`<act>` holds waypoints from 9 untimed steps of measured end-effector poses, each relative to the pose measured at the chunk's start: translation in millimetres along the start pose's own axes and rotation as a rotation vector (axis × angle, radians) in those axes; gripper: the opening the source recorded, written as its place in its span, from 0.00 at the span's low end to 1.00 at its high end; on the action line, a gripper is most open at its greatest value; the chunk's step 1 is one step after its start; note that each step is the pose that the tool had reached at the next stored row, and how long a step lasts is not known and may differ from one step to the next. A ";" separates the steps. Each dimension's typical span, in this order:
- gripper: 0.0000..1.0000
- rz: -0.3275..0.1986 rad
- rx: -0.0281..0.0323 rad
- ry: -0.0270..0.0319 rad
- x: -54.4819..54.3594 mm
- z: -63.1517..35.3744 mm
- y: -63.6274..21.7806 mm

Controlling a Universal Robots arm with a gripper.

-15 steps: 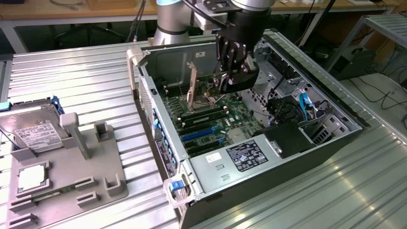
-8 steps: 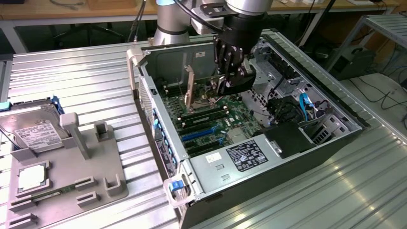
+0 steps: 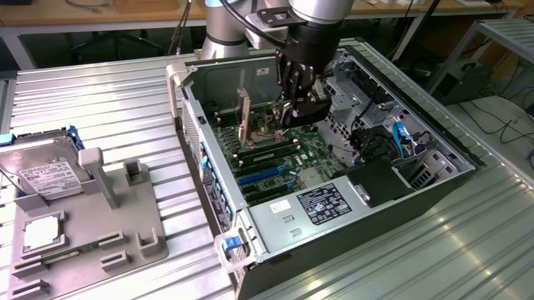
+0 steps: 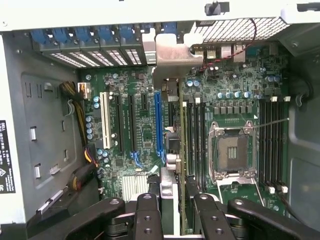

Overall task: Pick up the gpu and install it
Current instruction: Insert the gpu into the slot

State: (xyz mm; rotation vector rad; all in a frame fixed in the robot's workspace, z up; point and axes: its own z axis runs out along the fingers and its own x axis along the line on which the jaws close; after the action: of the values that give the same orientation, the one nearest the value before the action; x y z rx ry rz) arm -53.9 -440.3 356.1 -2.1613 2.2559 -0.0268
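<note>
The gripper reaches down into the open case, which lies on its side on a ribbed metal surface. It is clamped on the gpu: in the wrist view the two fingers press against the card from either side, with its thin edge between them. The gpu stands on edge over the motherboard. Its silver bracket stands inside the case, with a clear gap to the rear wall. The card runs along the line between the long blue slot and the memory sticks. Whether its lower edge is seated in a slot cannot be told. Beyond the memory sticks lies the processor socket, framed by a metal latch.

On the exterior view's left, well apart from the case, a grey fixture rests on the surface. It carries a hard drive and, nearer the camera, a small square chip.
</note>
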 end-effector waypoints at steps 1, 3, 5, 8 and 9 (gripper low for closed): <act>0.30 0.000 0.0000 0.0000 0.0 0.2 1.3; 0.30 0.000 0.0000 -0.0006 0.0 1.2 2.5; 0.30 0.000 -0.0001 -0.0015 0.1 2.3 3.0; 0.30 -0.001 -0.0002 -0.0045 0.2 5.4 3.4; 0.30 -0.001 -0.0003 -0.0045 0.7 7.0 3.5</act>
State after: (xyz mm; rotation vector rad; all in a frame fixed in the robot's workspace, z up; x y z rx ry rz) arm -57.3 -440.8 349.1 -2.1603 2.2526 -0.0215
